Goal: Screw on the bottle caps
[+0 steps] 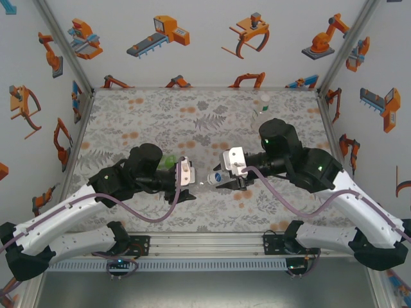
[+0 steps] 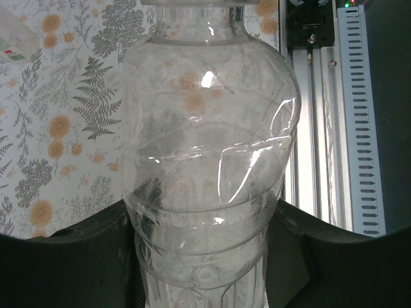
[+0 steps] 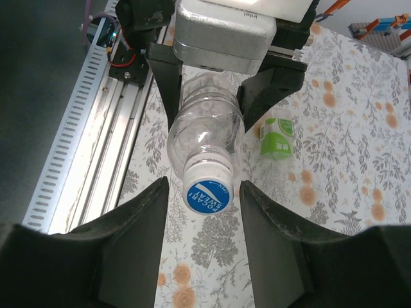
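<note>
One clear bottle (image 3: 205,122) lies level above the table, its neck pointing toward the right arm, and on its mouth sits a white cap (image 3: 209,192) whose blue top reads "POCARI SWEAT". We see the left gripper (image 2: 202,212) clamped on the bottle's lower body. Its dark fingers (image 2: 96,256) press the ribbed wall from both sides, and the plastic above them is dented and creased. The right gripper (image 3: 204,183) meets the bottle head-on from the opposite side with its jaws narrowed around the cap, one finger on each side. In the right wrist view a thin strip of tablecloth shows between the cap and each finger, wider on the left than on the right, so we judge the jaws not yet closed on it, though the angle makes that hard to confirm. Just beside the held bottle a squat green bottle (image 3: 277,136) lies on its side on the table (image 1: 141,115), which is covered in a grey fern and orange flower print. Near the far right corner of the table stands what looks to us like a second clear bottle (image 1: 259,117), too small and pale for us to make out clearly. Along the near edge of the table runs an aluminium rail (image 3: 103,128), where both arms are bolted side by side.
</note>
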Robot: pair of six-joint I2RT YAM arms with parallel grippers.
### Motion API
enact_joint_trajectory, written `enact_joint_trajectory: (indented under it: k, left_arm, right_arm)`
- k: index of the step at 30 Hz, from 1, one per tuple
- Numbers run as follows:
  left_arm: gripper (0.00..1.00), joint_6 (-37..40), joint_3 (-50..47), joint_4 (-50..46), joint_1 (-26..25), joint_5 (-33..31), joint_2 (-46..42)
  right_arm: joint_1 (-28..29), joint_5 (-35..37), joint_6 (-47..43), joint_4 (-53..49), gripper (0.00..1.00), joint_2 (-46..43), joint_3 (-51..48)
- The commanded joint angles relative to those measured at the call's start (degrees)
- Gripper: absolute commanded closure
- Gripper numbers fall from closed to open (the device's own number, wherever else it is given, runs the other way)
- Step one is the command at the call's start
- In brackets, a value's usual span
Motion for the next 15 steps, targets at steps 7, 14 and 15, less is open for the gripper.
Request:
enact_joint_trajectory:
  k: [7, 14, 15]
  left_arm:
    - [1.00, 0.52, 1.67, 0.94, -0.32, 1.48, -0.88]
    - [1.00, 0.58, 1.40, 0.75, -0.31, 0.13, -1.10]
    - [1.00, 0.59, 1.36, 0.72, -0.31, -0.21, -1.18]
  right_arm:
    - [0.27, 0.02, -1.60, 1.62, 0.67, 0.43, -0.75]
    - [0.27, 4.39, 15.04, 5.50, 0.89, -0.01, -2.20]
    - [0.26, 5.70, 20.69, 6.79, 0.91, -0.33, -3.03]
